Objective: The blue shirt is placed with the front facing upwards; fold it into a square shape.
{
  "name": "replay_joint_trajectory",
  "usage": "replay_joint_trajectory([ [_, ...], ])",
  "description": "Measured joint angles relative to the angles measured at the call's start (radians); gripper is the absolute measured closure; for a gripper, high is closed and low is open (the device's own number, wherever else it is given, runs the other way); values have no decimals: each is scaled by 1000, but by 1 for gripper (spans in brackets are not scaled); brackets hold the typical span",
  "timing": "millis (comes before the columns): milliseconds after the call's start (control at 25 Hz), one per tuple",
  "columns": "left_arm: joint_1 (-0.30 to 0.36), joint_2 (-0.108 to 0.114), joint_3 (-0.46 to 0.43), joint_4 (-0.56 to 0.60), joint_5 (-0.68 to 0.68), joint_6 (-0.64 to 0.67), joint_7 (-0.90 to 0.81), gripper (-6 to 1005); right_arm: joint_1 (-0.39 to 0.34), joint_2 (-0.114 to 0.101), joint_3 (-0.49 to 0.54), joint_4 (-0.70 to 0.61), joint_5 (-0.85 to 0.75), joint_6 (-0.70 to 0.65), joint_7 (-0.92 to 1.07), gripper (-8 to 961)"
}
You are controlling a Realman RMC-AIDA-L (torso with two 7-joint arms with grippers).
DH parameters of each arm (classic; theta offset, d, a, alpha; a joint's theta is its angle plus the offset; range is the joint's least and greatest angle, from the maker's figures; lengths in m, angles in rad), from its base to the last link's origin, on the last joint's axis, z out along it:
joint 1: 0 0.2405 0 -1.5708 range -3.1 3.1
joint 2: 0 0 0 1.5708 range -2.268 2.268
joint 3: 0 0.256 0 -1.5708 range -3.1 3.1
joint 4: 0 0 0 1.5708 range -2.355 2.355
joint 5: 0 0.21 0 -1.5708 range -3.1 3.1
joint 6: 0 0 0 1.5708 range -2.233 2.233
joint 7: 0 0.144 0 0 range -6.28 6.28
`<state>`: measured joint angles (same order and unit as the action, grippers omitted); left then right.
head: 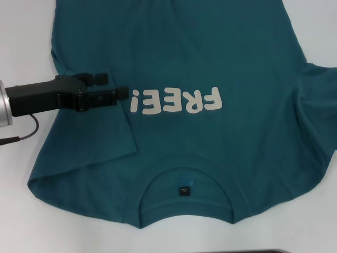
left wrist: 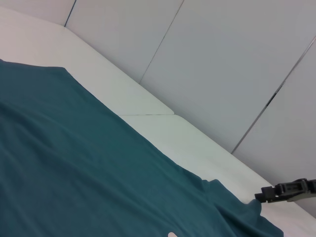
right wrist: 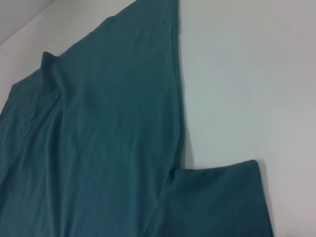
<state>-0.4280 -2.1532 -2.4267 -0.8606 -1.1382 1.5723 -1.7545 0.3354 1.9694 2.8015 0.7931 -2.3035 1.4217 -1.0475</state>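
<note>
Collar (head: 187,174) end closest | blue shirt (head: 174,58) flat, soft cotton, off-white "FREE!" lettering (head: 176,101) up | left gripper (head: 117,87) spread just above the folded-in sleeve (head: 87,142)

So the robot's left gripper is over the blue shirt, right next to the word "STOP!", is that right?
Not quite. The head view shows the left gripper over the blue shirt, but the off-white lettering beside it reads "FREE!", not "STOP!".
</note>
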Motion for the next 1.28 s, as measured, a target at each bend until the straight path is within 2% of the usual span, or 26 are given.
replay_joint_trajectory([
  [1040, -3, 4, 0, 0, 1, -6, 4, 96, 21, 10, -14, -49, -6, -49, -22, 194],
  [1280, -3, 11, 0, 0, 1, -6, 4, 95, 29, 10, -29, -60, -7, -51, -27, 299],
])
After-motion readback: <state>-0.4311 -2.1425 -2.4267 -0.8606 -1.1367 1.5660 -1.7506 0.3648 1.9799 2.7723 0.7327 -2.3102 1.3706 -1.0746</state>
